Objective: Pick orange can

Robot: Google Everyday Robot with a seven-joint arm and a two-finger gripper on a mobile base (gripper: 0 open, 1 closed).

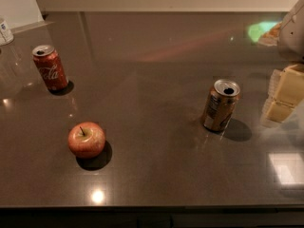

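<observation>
The orange can (220,105) stands upright on the dark countertop (156,61), right of the middle. Its body is bronze-brown with dark label patches, and its silver top is opened. My gripper (281,99) is at the right edge of the view, a short way right of the can and not touching it. Its two pale yellow fingers (290,85) stand apart with nothing between them.
A red Coca-Cola can (50,67) stands at the back left. A red apple (86,139) lies at the front left. A white container (5,31) sits at the far left edge. The counter's front edge runs along the bottom, and a wall is behind.
</observation>
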